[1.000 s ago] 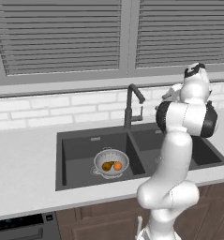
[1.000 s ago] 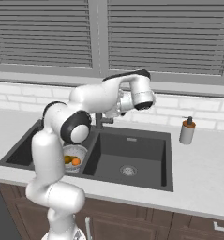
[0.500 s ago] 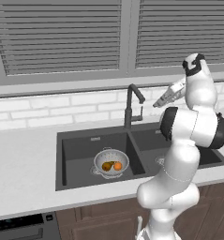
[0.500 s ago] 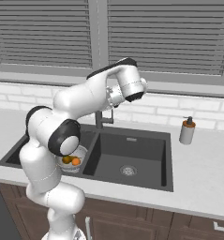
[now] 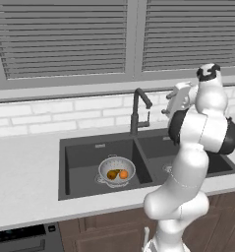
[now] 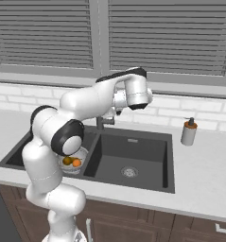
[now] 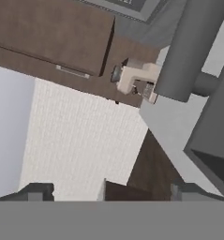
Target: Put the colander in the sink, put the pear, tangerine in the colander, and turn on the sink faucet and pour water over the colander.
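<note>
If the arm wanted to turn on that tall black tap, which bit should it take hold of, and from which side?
Probably the small side lever on the tall matte black faucet, not the thin angled spout. The lever sticks out on the faucet's right in the left base view, toward the open gripper, so coming from that side with the jaws spread around it looks simplest. Its exact shape is too small to tell.

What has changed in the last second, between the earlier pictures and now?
The arm has swung: its tool moved toward the sink faucet and is now open beside it, holding nothing. The colander with the pear and tangerine stayed in the left basin of the sink.
</note>
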